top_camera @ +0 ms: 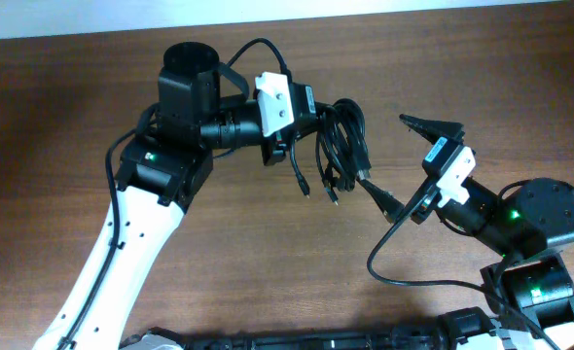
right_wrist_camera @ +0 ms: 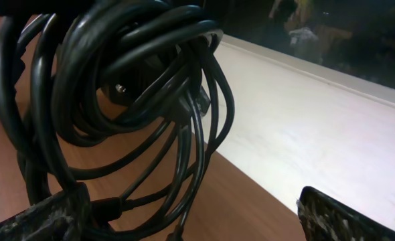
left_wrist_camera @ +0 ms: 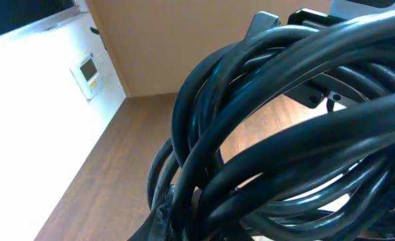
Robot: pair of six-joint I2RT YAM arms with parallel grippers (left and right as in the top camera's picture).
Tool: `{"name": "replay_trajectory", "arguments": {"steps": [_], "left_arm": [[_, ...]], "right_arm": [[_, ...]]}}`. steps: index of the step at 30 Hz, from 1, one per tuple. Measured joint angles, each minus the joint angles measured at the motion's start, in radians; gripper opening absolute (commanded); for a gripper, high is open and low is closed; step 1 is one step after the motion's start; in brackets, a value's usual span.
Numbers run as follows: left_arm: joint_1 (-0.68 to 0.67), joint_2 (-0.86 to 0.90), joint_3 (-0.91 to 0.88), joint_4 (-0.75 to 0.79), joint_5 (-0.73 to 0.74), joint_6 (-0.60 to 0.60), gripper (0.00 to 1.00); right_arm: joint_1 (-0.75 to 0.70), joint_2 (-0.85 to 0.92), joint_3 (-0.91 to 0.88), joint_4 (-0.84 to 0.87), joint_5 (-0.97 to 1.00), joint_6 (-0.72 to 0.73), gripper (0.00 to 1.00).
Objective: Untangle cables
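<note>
A bundle of black cables (top_camera: pixel 340 146) hangs in tangled loops from my left gripper (top_camera: pixel 306 122), which is shut on it above the wooden table (top_camera: pixel 443 58). In the left wrist view the cables (left_wrist_camera: pixel 284 134) fill the right half of the picture, and only a bit of my left gripper (left_wrist_camera: pixel 184 221) shows at the bottom, pinched on the strands. My right gripper (top_camera: pixel 389 156) stands wide open just right of the bundle. In the right wrist view the loops (right_wrist_camera: pixel 137 100) hang on the left, close to the left finger pad (right_wrist_camera: pixel 43 214). A plug (right_wrist_camera: pixel 97 207) lies beside that pad. Nothing is clamped in my right gripper (right_wrist_camera: pixel 191 221).
Loose cable ends with small plugs (top_camera: pixel 316 190) dangle below the bundle. The right arm's own thicker wire (top_camera: pixel 384 272) loops over the table near the front. A white wall with a small panel (left_wrist_camera: pixel 89 70) borders the table.
</note>
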Motion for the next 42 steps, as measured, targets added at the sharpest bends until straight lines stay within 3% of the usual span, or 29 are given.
{"name": "replay_trajectory", "arguments": {"steps": [17, 32, 42], "left_arm": [[0.000, 0.000, 0.000, 0.031, -0.012, 0.021, 0.00], [-0.008, 0.000, 0.000, -0.015, 0.127, 0.021, 0.00], [-0.065, 0.000, 0.000, -0.084, 0.094, 0.021, 0.00]], "right_arm": [[0.000, 0.000, 0.000, -0.019, -0.078, 0.000, 0.99], [0.000, 0.000, 0.000, 0.000, -0.041, 0.000, 0.99], [0.000, -0.001, 0.000, 0.049, 0.173, -0.003, 0.99]]}}
